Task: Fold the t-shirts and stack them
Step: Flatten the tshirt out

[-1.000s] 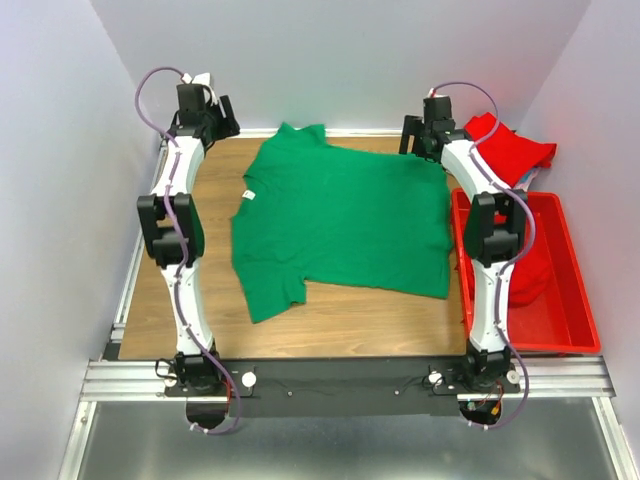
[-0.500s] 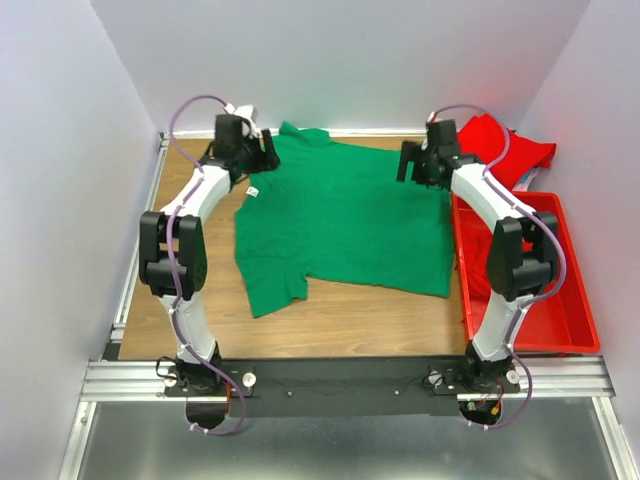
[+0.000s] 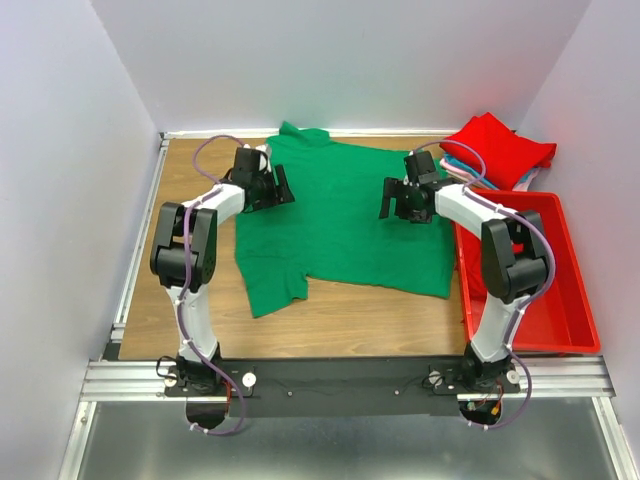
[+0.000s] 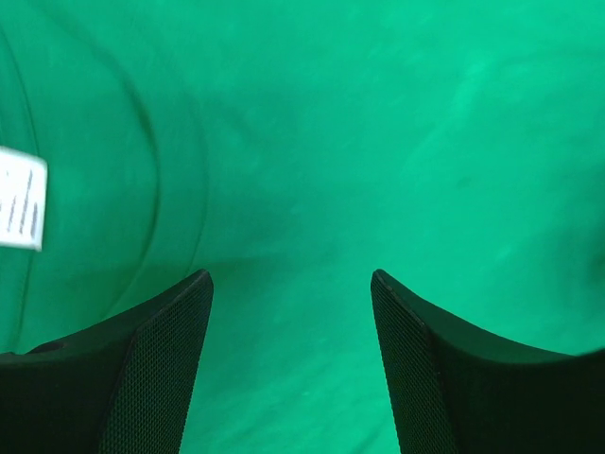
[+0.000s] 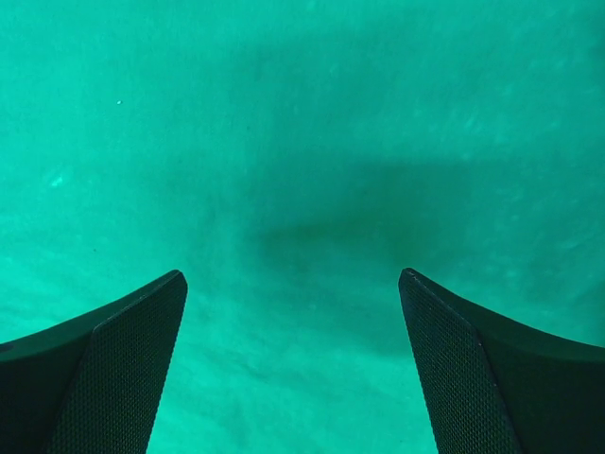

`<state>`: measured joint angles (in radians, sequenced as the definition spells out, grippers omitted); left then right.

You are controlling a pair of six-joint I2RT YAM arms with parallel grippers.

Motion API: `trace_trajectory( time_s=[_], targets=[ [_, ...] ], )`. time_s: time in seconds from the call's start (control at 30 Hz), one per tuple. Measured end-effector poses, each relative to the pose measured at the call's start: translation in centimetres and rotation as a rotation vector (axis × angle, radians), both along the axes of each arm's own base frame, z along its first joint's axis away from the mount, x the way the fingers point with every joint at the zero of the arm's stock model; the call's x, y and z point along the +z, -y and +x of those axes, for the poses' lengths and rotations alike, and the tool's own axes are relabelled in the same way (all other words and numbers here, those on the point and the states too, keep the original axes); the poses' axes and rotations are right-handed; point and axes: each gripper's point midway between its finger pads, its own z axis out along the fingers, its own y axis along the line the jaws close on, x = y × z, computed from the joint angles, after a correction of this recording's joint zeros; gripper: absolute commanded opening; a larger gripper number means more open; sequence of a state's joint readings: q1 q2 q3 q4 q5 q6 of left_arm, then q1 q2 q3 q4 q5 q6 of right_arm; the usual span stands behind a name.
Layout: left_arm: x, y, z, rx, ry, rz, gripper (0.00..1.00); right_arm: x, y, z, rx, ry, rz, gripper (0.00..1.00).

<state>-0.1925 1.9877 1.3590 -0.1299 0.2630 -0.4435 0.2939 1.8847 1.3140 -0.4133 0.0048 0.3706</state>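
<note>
Green shirt (image 3: 340, 225): spread flat on my wooden table (image 3: 190, 170), collar toward the left, one short sleeve pointing to the near left. Its cloth fills both of my wrist views (image 4: 331, 142) (image 5: 284, 113).
Left pincer (image 3: 283, 187): I hold it low over the shirt's left shoulder, near the collar. In my wrist view (image 4: 291, 276) the two fingers stand wide apart, with only green fabric showing between them. I have hold of nothing. I cannot tell whether the tips touch the cloth.
White neck label (image 4: 21, 199): at the left edge of my left wrist view, beside a curved seam; its print is too blurred to read.
Right pincer (image 3: 390, 200): over the right half of the shirt, spread as wide as it goes (image 5: 293, 274) and gripping nothing. A soft shadow lies on the fabric ahead of it.
Folded pile: a red shirt (image 3: 498, 145) sits on top in the far right corner, with light blue and pink edges (image 3: 455, 168) showing beneath it.
Red bin (image 3: 570, 310): along the right side of the table, just beside my right arm.
</note>
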Motion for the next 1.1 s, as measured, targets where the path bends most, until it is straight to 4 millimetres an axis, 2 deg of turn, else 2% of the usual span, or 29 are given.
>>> trace_trajectory(
  time_s=[0.1, 0.23, 0.33, 0.53, 0.73, 0.93, 1.1],
  targets=[
    [-2.4, -0.5, -1.2, 0.01, -0.059, 0.008, 0.75, -0.2, -0.5, -0.2, 0.0, -0.009, 0.023, 0.99],
    [-2.4, -0.8, -0.9, 0.019, -0.049, 0.007, 0.76, -0.7, -1.1, 0.1, 0.002, -0.01, 0.044, 0.99],
    [-2.4, -1.0, -0.7, 0.025, -0.054, 0.013, 0.75, -2.3, -1.5, -0.1, 0.007, -0.044, 0.045, 0.99],
    [-2.5, -1.9, 0.5, 0.052, -0.067, 0.07, 0.75, -2.0, -3.3, 1.4, 0.015, -0.025, 0.092, 0.99],
    [-2.6, -3.6, 1.3, 0.081, -0.085, 0.11, 0.75, -1.9, -5.2, 2.8, 0.031, -0.012, 0.129, 0.99],
    [-2.5, -7.4, 3.5, 0.136, -0.082, 0.123, 0.75, -1.5, -7.9, 5.2, 0.053, 0.013, 0.182, 0.99],
    [-2.3, -8.6, 6.1, 0.13, -0.056, 0.146, 0.75, -1.3, -9.2, 7.4, 0.059, 0.033, 0.213, 0.99]
  ],
)
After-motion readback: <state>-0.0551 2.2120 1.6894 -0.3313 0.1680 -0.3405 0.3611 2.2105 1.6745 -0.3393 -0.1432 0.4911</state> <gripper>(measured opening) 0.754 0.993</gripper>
